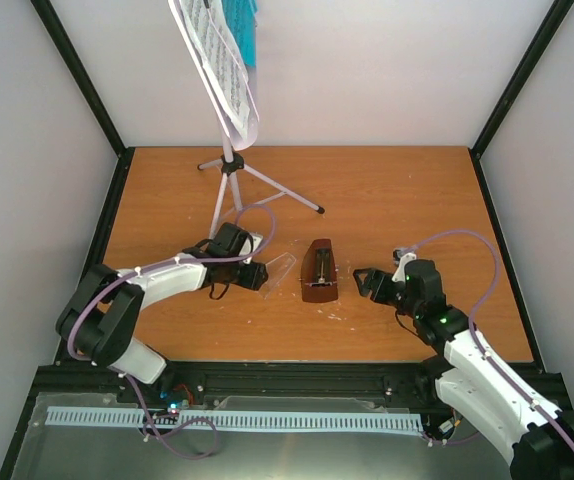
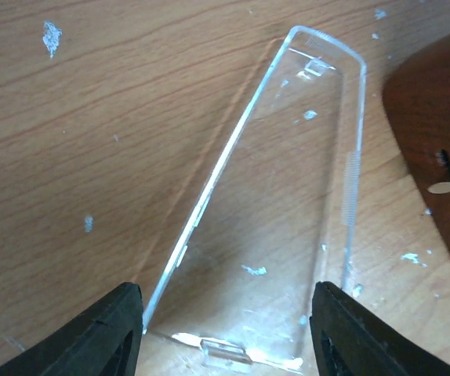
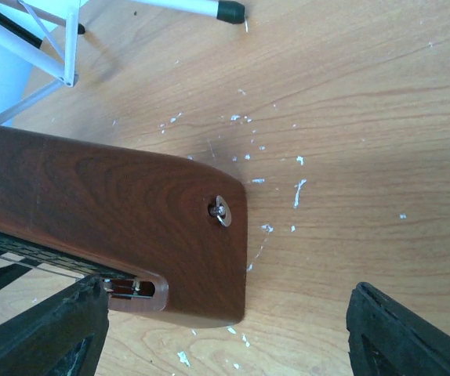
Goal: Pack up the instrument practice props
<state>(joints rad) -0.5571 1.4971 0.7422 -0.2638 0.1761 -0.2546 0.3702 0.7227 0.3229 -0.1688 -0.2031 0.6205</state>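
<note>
The metronome point(image 1: 319, 272) rests mid-table point(image 1: 417, 190), its narrow end toward the far edge. Its clear cover point(image 2: 288, 196) lies flat just beside it, narrow end pointing away from the left fingers point(image 2: 107, 337). These straddle its wide end, but whether they grip it is unclear. The right fingers point(image 3: 397, 337) are spread off to the right of the metronome. The sheet music point(image 1: 217, 60) is cut off above.

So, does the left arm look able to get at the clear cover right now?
Likely yes: its fingers straddle one end of the clear cover, with nothing lying on top of it.
</note>
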